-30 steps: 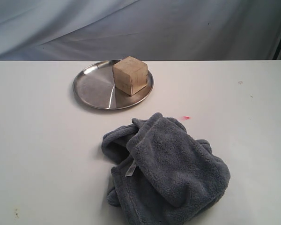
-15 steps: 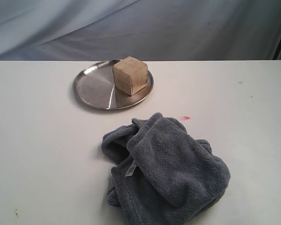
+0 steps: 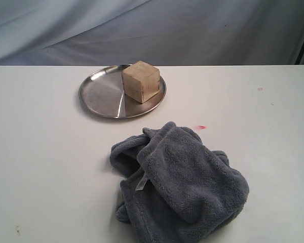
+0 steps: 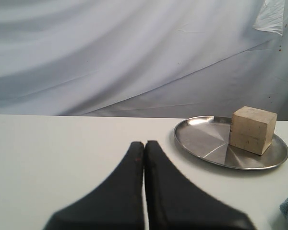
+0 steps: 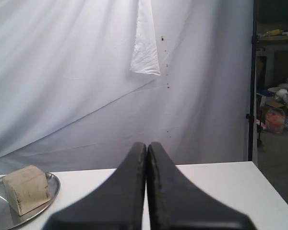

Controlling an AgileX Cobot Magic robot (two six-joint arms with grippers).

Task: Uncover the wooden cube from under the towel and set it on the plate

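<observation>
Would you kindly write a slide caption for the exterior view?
Wooden cube resting on the silver plate, crumpled grey towel lying apart on the white table.

wooden cube (image 3: 141, 81) on the plate (image 3: 101, 96), crumpled towel (image 3: 180, 185) nearer on the table (image 3: 45, 152)

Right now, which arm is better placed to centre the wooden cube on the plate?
Likely left: the left gripper, shut, sees the silver plate and wooden cube whole; the right gripper, also shut, catches them only at the edge.
</observation>
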